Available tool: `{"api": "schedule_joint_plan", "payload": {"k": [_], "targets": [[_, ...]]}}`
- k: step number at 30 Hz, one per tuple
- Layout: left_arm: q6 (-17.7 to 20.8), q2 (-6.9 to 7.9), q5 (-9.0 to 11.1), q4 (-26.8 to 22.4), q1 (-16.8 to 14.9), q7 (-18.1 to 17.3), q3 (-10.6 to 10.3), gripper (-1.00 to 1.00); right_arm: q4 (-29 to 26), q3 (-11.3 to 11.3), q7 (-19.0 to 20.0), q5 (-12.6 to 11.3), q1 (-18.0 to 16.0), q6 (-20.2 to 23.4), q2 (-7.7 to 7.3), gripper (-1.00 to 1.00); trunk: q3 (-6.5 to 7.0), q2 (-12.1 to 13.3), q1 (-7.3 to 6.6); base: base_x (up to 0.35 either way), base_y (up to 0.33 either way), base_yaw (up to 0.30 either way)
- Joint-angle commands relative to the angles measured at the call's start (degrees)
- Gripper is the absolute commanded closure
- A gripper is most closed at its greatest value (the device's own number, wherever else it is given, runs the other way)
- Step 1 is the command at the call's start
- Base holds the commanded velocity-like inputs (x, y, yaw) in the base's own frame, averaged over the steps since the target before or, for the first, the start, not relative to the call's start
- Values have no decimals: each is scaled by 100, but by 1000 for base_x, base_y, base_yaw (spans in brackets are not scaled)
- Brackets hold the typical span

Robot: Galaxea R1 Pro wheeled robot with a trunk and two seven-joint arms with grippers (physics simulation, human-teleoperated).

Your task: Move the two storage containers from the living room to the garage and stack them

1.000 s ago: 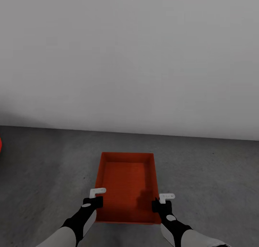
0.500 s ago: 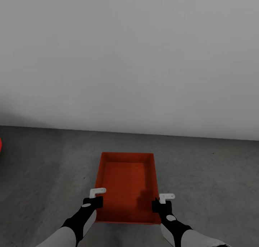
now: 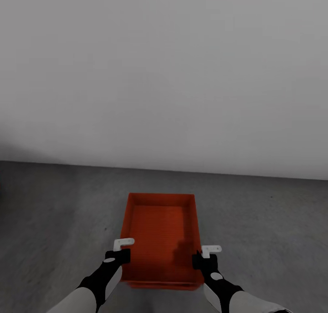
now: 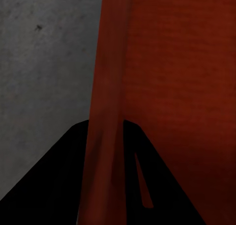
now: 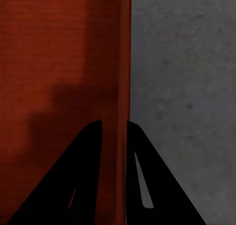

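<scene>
Storage container [image 3: 159,231]: near-end corners hidden behind both grippers. A 2nd rim peeks below the near edge; another container sits underneath.

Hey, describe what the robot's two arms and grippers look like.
Both arms have pale grey forearm shells ending in black wrist sections with small oval white marks. The left gripper and right gripper are black with white angled tips; up close their fingers look plain black and wedge-shaped.

Both tools, left [image 3: 119,253] and right [image 3: 206,257], grip the red-orange storage container [image 3: 159,233] over grey floor [image 3: 269,222]
</scene>
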Motion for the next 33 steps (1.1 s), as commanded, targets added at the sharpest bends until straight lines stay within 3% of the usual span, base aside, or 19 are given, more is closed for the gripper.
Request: {"api": "schedule_joint_plan", "payload": {"k": [1, 33], "targets": [[35, 0, -8, -18, -1, 49, 68, 100, 10, -138, -27, -140, -4, -49, -2, 100, -4, -2, 1, 184, 0, 0], [39, -3, -8, -18, -1, 57, 70, 100, 10, -138, -26, -144, -4, -49, -2, 100, -4, -2, 1, 15, 0, 0]]}}
